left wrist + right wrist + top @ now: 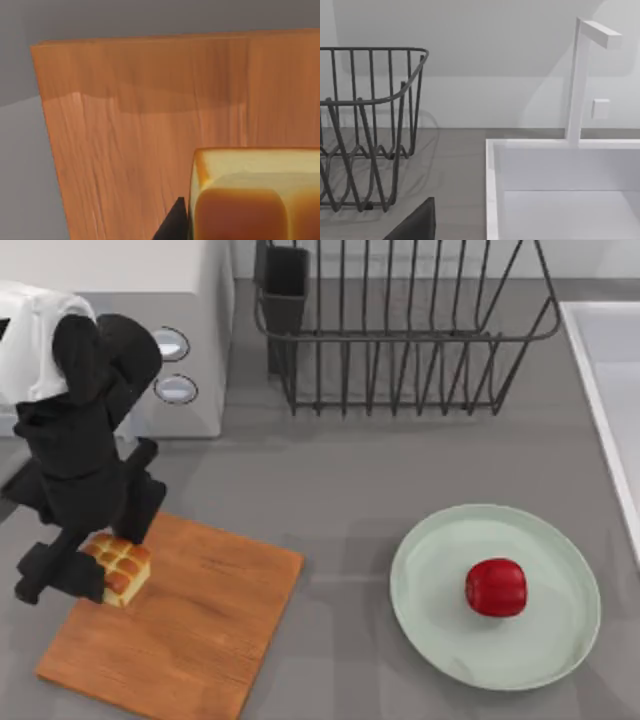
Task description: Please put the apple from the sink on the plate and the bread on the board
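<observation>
1. Left hand [88, 570] at the bench's 8 o'clock, fingers closed on the bread [121, 567].
2. Bread rests at the board's [190, 630] 10 o'clock corner.
3. Apple [496, 587] sits on the plate [440, 640], 4 o'clock.
4. Sink [600, 360] at 2 o'clock.

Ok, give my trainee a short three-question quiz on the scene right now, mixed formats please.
1. True or false: the apple lies on the plate.
2. Where is the bread? A) in the dish rack B) at the left edge of the cutting board C) in the sink
3. Fill in: the left gripper is at the ____.

Key: 1 true; 2 B; 3 bread.
</observation>
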Robot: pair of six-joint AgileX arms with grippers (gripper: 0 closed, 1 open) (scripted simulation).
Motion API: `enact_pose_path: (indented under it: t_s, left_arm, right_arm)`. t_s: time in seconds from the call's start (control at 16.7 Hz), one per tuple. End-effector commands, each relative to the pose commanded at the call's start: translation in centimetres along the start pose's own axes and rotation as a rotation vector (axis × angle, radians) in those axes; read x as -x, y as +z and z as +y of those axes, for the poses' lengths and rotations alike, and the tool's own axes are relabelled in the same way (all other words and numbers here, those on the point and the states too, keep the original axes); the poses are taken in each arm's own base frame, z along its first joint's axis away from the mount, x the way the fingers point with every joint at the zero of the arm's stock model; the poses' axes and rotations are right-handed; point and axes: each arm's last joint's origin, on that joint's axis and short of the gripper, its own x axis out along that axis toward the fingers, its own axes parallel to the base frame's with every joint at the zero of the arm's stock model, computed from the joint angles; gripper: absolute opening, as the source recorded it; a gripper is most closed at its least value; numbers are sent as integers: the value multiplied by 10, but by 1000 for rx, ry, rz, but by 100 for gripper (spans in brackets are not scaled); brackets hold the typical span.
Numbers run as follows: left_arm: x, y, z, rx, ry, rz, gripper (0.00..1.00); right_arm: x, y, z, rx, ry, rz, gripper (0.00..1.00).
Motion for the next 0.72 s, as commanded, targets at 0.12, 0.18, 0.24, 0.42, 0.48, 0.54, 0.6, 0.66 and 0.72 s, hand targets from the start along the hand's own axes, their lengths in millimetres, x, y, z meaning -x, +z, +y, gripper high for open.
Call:
enact_pose_path:
  t_s: [0.12, 0.18, 0.24, 0.42, 0.48, 0.54, 0.6, 0.66, 0.72]
  left_arm:
    - [1, -15, 2, 149, -25, -8, 0]
    - [2, -22, 4, 212, -42, -11, 0]
    - [4, -28, 5, 267, -60, -11, 0]
    - [9, -42, 9, 382, -113, -7, 0]
    - [10, -45, 10, 405, -127, -5, 0]
    - [11, -47, 11, 420, -137, -3, 0]
    - [12, -48, 11, 429, -143, -1, 0]
    - [12, -48, 11, 429, -143, -1, 0]
    - [12, -48, 11, 429, -143, -1, 0]
  right_arm:
    - [0, 0, 0, 0, 0, 0, 100]
    - [0, 0, 0, 0, 0, 0, 100]
    - [0, 0, 0, 0, 0, 0, 100]
    - [0, 0, 0, 0, 0, 0, 100]
    - [0, 0, 0, 0, 0, 0, 100]
    - [0, 0, 0, 0, 0, 0, 100]
    - [0, 0, 0, 0, 0, 0, 100]
    - [0, 0, 0, 0, 0, 0, 100]
    - [0, 0, 0, 0, 0, 0, 100]
